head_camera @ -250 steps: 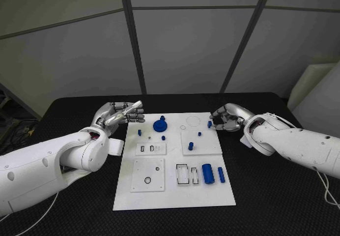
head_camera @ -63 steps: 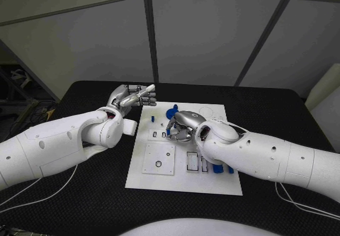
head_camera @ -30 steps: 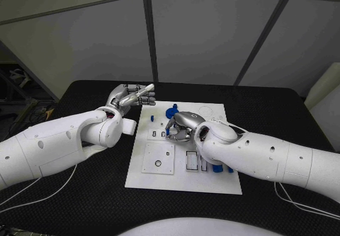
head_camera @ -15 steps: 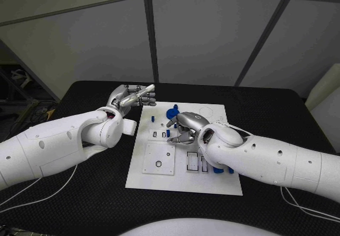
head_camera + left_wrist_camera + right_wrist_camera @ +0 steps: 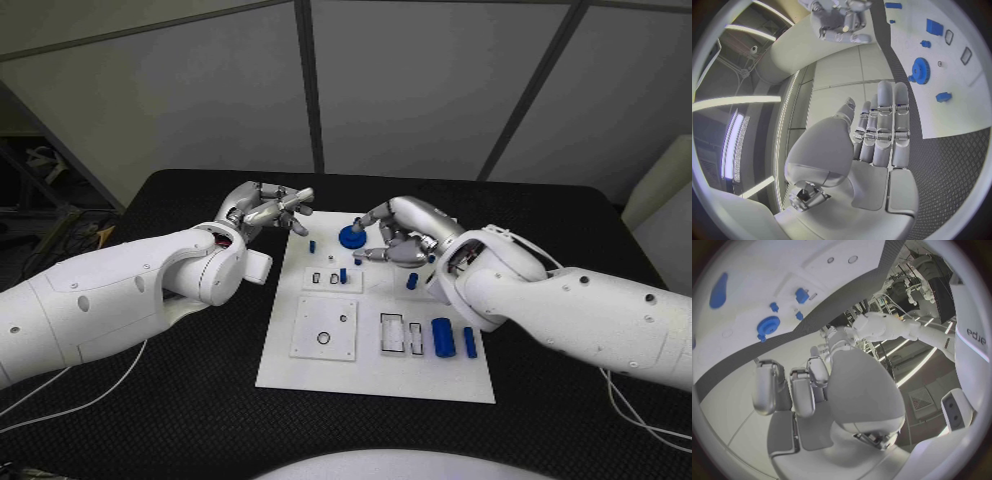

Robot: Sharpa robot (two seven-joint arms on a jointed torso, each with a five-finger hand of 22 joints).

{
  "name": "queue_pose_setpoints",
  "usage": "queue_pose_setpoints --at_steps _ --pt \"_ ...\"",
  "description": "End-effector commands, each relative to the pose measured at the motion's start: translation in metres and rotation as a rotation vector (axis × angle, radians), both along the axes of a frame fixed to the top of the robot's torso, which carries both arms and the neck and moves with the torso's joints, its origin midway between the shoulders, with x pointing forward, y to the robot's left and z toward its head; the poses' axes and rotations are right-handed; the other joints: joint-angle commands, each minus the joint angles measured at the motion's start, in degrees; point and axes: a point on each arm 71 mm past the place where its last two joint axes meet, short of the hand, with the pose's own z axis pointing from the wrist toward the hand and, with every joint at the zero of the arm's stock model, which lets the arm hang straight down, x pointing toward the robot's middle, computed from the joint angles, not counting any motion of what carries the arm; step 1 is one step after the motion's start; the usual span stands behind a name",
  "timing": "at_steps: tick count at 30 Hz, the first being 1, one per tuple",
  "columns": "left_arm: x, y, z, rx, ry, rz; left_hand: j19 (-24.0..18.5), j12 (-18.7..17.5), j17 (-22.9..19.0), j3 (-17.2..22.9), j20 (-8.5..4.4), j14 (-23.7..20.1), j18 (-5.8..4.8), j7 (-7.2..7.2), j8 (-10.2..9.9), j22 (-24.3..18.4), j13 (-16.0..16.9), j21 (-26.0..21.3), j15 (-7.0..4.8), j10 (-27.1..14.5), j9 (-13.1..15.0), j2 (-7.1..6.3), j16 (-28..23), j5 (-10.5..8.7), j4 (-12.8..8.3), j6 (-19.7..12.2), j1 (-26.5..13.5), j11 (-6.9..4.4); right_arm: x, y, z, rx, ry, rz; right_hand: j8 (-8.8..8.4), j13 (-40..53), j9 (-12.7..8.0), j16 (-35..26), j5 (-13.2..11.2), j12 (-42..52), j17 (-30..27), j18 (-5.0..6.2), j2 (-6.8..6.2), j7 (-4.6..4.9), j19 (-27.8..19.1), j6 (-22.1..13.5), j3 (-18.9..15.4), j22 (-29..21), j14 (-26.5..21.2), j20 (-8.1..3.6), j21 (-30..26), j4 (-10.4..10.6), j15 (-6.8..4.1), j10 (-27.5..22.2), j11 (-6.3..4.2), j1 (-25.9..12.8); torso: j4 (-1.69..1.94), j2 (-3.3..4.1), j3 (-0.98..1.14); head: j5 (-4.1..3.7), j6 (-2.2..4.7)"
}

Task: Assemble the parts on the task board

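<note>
I see my right hand (image 5: 400, 236) hovering empty, fingers apart, over the task board (image 5: 378, 374) mid-frame; left hand (image 5: 268, 208) likewise empty and spread.

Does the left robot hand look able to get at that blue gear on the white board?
Probably yes. The left robot hand hovers just off the task board's far-left corner, and the blue gear lies close by with nothing between them. The right robot hand crowds its other side.
</note>
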Motion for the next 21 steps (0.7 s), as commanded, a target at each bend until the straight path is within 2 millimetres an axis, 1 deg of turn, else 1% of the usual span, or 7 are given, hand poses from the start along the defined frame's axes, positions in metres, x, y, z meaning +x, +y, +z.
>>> queue_pose_setpoints --at_steps 1,2,7,9,11,13,21 --pt "-0.004 -0.003 -0.006 0.208 0.087 -0.082 5.81 4.22 23.29 0.55 -1.83 3.95 -1.87 -1.12 1.59 11.64 3.54 12.05 -1.2 0.86 0.76 -0.05 25.43 0.31 -0.35 0.49 0.21 -1.14 0.009 -0.016 0.016 0.185 0.102 -0.019 0.38 0.22 0.06 -0.65 0.72 0.4 11.01 0.93 0.14 -0.13 -0.62 0.73 0.19 -0.77 4.96 -0.2 -0.7 -0.22 -0.27 0.38 -0.28 0.57 -0.06 -0.46 0.28 0.36 -0.05" --pt "-0.005 -0.004 -0.007 0.252 0.104 -0.107 6.5 8.91 32.57 0.76 -2.68 2.29 -2.86 -2.09 3.3 18.87 7.84 19.21 -1.77 -0.66 1.72 0.19 34.91 0.38 -0.51 0.39 -0.12 -1.64 0.014 -0.023 0.021 0.204 0.112 -0.038 0.43 0.17 0.06 -0.79 0.81 0.36 10.78 0.98 0.23 -0.15 -0.75 0.82 0.2 -1.03 4.9 -0.22 -0.84 -0.24 -0.29 0.37 -0.3 0.56 -0.17 -0.63 0.39 0.44 -0.16" --pt "-0.009 -0.009 -0.006 0.472 0.167 -0.219 10.19 21.43 48.67 -2.37 -3.2 4.35 -4.9 -2.92 7.63 37.82 17.81 33.93 -2.41 0.01 4.46 -1.53 51.51 0.66 2.24 1.37 -5.56 -2.94 0.03 -0.052 0.043 0.243 0.118 -0.108 0.57 0.21 0.03 -0.96 1.23 0.42 10.56 1.02 0.62 -0.22 -0.84 1.13 0.24 -1.23 4.83 -0.31 -0.98 -0.29 -0.38 0.52 -0.38 0.42 -0.6 -1.36 0.67 0.86 -0.46" --pt "-0.009 -0.014 -0.005 0.571 0.204 -0.267 11.42 30.64 51.78 -3.09 -3.69 4.74 -5.7 -3.76 10.33 44.36 26.49 39.02 -3.18 -1.77 6.61 -1.1 54.58 -0.3 3.21 0.67 -6.66 -3.24 0.035 -0.062 0.051 0.247 0.113 -0.13 0.77 0.27 0.04 -1.0 1.93 0.49 10.52 1.01 0.87 -0.31 -0.79 1.53 0.24 -1.21 4.82 -0.38 -0.99 -0.29 -0.45 0.65 -0.46 0.26 -0.78 -1.63 0.81 0.98 -0.55" --pt "-0.007 -0.018 -0.002 0.658 0.232 -0.292 12.9 47.38 52.68 -4.31 -3.78 4.96 -6.37 -4.32 12.44 48.78 44.26 41.99 -3.53 5.0 8.11 -1.54 55.43 0.1 4.36 1.8 -8.51 -3.88 0.037 -0.068 0.055 0.243 0.106 -0.14 1.1 0.34 0.09 -1.06 2.81 0.59 10.45 1.0 1.03 -0.43 -0.75 2.11 0.2 -1.2 4.81 -0.47 -1.01 -0.28 -0.56 0.81 -0.59 0.02 -0.79 -1.87 0.92 0.87 -0.65" --pt "-0.001 -0.022 0.004 0.746 0.251 -0.307 13.87 56.36 53.11 -5.08 -4.3 5.0 -6.87 -4.94 15.74 52.58 53.79 44.7 -4.08 6.27 11.09 -1.05 55.73 0.03 5.18 1.37 -9.19 -4.76 0.038 -0.074 0.058 0.235 0.1 -0.15 1.16 0.33 0.08 -1.12 2.99 0.58 10.36 1.01 1.05 -0.47 -0.76 2.21 0.15 -1.24 4.79 -0.51 -1.04 -0.26 -0.59 0.83 -0.62 -0.1 -0.82 -2.04 0.99 0.74 -0.78" --pt "0.023 -0.045 0.015 0.983 0.251 -0.341 14.37 61.73 53.5 -8.67 -4.83 5.02 -7.38 -5.89 22.69 56.49 60.0 47.38 -4.62 5.95 19.2 0.12 55.71 -0.07 8.45 -1.62 -11.83 -5.32 0.042 -0.081 0.061 0.195 0.09 -0.19 1.0 0.31 -0.2 -1.03 5.45 0.58 10.57 0.96 0.81 -0.5 -0.57 1.85 -0.33 -1.07 4.88 -0.66 -1.0 -0.02 -0.69 0.95 -0.68 -1.02 -1.01 -2.82 1.46 1.22 -1.37"
